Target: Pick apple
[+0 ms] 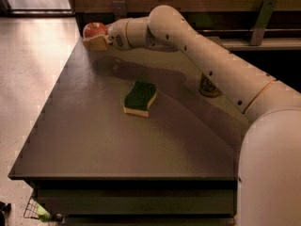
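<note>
There is one apple (93, 29), red, at the far left corner of the bench (94, 145), seated in the one gripper (95, 38). The gripper is clasped around the apple, with a tan finger (99, 43) showing just beneath the fruit. The single arm (211, 65) reaches in from the near right corner across the bench to that far corner. One sponge (139, 98), green on top and yellow below, lies flat near the middle. One can (209, 86) stands toward the right edge, partly hidden behind the arm.
</note>
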{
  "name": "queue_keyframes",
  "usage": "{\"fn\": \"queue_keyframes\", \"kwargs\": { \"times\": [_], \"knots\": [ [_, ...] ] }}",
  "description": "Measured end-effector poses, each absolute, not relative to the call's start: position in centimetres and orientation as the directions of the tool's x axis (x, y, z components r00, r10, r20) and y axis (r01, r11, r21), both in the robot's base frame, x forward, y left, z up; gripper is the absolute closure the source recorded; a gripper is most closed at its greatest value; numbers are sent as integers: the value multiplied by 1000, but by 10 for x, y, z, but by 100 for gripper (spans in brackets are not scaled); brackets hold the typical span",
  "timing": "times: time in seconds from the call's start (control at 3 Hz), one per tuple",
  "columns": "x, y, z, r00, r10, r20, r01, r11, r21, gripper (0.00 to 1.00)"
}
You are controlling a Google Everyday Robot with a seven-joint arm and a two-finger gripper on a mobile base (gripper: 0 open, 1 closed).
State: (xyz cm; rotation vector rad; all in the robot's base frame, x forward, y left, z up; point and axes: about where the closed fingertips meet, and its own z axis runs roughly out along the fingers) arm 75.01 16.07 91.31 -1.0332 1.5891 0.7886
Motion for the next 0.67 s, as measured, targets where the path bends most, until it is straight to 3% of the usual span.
{"fn": "queue_keyframes", "kwargs": {
  "times": [0.67],
  "knots": [
    [721, 156, 970, 28, -210, -977, -933, 346, -102, 100]
  ]
}}
